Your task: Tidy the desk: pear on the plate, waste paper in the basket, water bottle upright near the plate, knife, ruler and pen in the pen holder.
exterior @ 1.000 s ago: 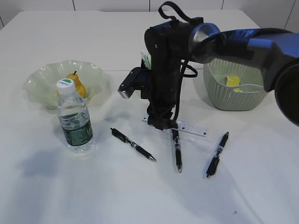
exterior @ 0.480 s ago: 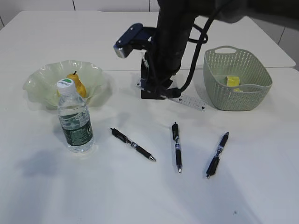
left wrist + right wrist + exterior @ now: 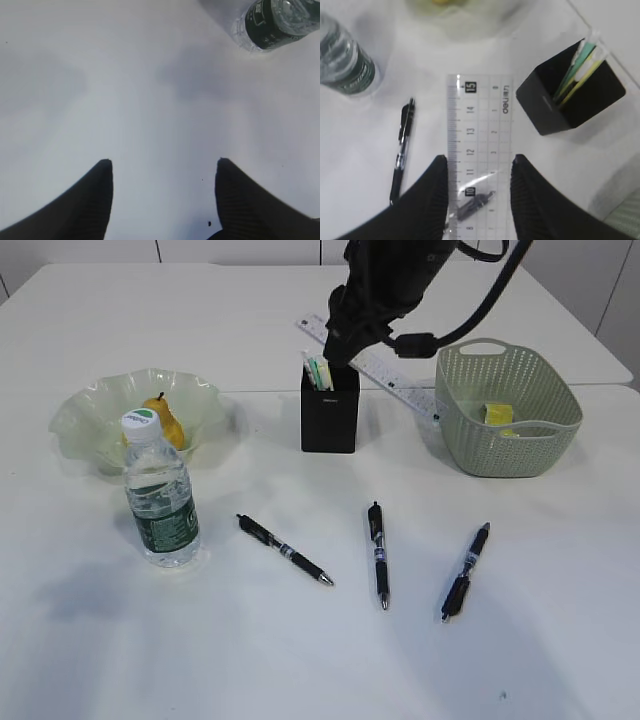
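My right gripper [image 3: 479, 159] is shut on the transparent ruler [image 3: 479, 125] across its width. It holds the ruler [image 3: 372, 366] slanted in the air in front of the black pen holder [image 3: 330, 412]. Slim green and pale things stand in the holder [image 3: 570, 95]; whether one is the knife I cannot tell. The pear [image 3: 163, 422] lies in the plate [image 3: 95, 405]. In front of it the water bottle [image 3: 160, 495] stands upright. Yellow waste paper [image 3: 497, 415] lies in the basket [image 3: 505, 445]. Three pens [image 3: 285, 550] [image 3: 378, 555] [image 3: 465, 570] lie on the table. My left gripper [image 3: 164, 162] is open over bare table, near the bottle [image 3: 272, 22].
The white table's far edge runs behind the holder and the basket. The right arm [image 3: 400, 275] hangs down from the top of the exterior view. In the right wrist view one pen [image 3: 402, 150] lies left of the ruler.
My right gripper has lifted the ruler off the table in front of the holder and carried it nearly straight up. The left gripper has not changed.
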